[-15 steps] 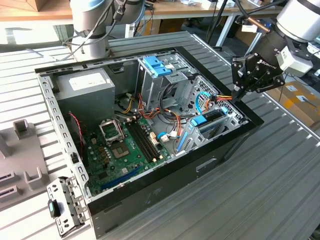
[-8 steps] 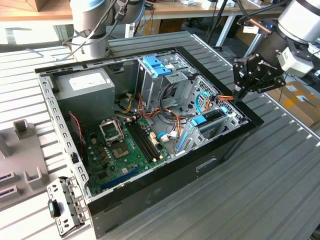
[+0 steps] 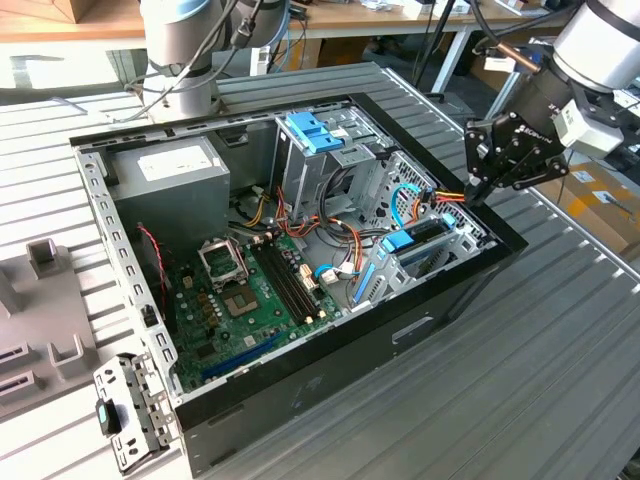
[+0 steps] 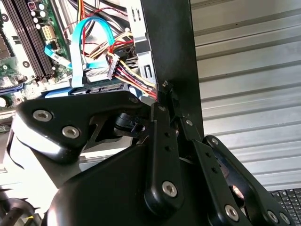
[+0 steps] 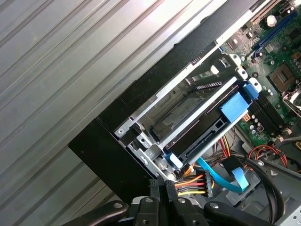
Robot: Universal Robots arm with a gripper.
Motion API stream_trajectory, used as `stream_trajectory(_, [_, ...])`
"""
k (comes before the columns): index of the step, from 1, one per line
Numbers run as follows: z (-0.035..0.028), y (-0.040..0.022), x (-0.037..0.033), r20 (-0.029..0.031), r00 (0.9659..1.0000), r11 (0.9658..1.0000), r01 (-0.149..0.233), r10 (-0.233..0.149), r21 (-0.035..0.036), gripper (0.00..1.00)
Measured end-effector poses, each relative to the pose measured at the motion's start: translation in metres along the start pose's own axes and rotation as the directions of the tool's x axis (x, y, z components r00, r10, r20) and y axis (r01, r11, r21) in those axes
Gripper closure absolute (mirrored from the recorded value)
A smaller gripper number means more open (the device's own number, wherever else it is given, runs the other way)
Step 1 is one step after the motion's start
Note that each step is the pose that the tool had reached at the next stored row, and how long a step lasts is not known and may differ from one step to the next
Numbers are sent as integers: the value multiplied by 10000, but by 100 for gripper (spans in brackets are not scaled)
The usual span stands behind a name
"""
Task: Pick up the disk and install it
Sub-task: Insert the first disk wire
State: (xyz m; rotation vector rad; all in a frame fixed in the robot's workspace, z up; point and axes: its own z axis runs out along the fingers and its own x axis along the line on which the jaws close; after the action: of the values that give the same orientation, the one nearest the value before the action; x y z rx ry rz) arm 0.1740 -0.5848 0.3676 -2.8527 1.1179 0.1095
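The desk (image 3: 560, 380) is pale grey metal, ribbed in long parallel stripes. On it the open computer case (image 3: 300, 390) has black outer walls and a dull silver inner frame. Its motherboard (image 3: 250, 310) is dark green with black memory slots and one blue slot. The power supply box (image 3: 165, 190) is grey with a white label. A pale blue slotted tray (image 3: 312, 132) tops the silver cage. The disk (image 5: 211, 127) is dark with bright blue rails. Cables (image 4: 127, 70) run red, yellow, orange, black and light blue. The end effector (image 3: 483, 190) is glossy black with silver screws.
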Motion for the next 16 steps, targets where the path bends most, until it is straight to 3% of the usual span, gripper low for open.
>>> stream_trajectory(5, [20, 26, 24, 7, 10000, 10000, 0, 0, 7, 83])
stream_trajectory(10, [-70, 22, 16, 61, 10000, 10000, 2, -3, 67, 83])
stream_trajectory(16, [-60, 76, -39, 76, 10000, 10000, 2, -3, 85, 83])
